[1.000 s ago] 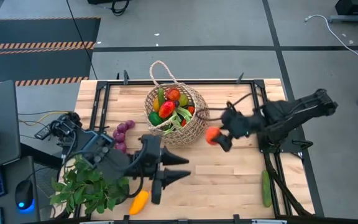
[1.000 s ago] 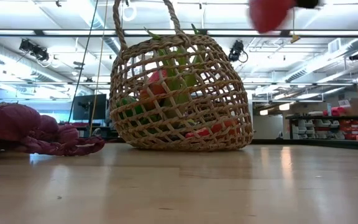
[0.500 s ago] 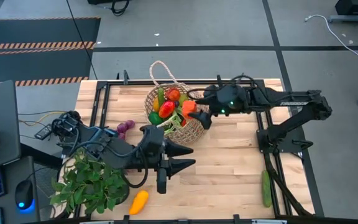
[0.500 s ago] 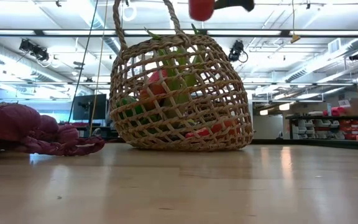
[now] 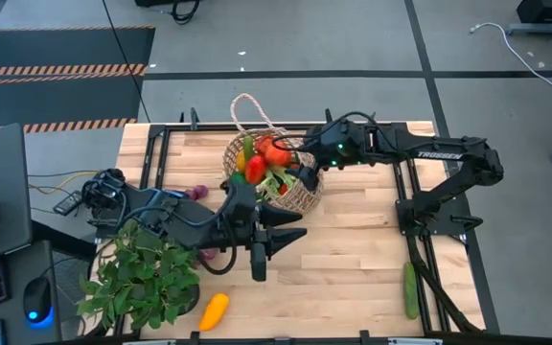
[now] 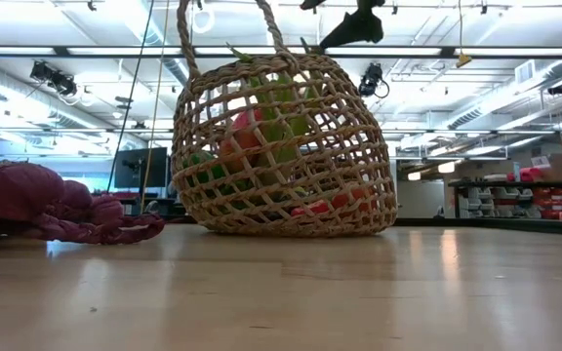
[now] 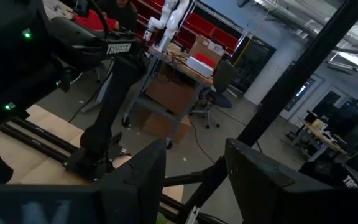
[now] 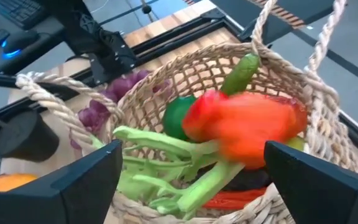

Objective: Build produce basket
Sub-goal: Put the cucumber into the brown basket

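My right gripper (image 5: 300, 165) has moved in from the 3 o'clock side of the table and now hangs right over the basket (image 5: 300, 196), and the orange-red fruit (image 8: 244, 127) it was carrying is out of its fingers and sits blurry on top of the pile. The fingers (image 8: 73, 180) are spread wide apart with nothing between them. The basket stands near the 12 o'clock edge of the table (image 5: 353, 259), with one loop handle (image 5: 247, 105) sticking out toward 12 o'clock. Inside it I can see a green round fruit (image 8: 179, 115), a small green cucumber (image 8: 241, 71) leaning against the wall, long pale green stalks (image 8: 166, 155) lying across the middle, and something red (image 8: 229, 199) low down under the rest. From table height the basket (image 6: 281, 146) looks tipped a little, and red and green things show through the gaps in its weave. My left gripper (image 5: 271, 240) waits at about 6 o'clock from the basket, with its fingers spread and holding nothing. Still out on the table are the purple onions (image 6: 37, 200) at 9 o'clock from the basket, a yellow-orange squash (image 5: 214, 310) near the 6 o'clock edge, and a green cucumber (image 5: 410, 289) down at 4 o'clock. The leafy plant (image 5: 142, 283) sits at 7 o'clock.
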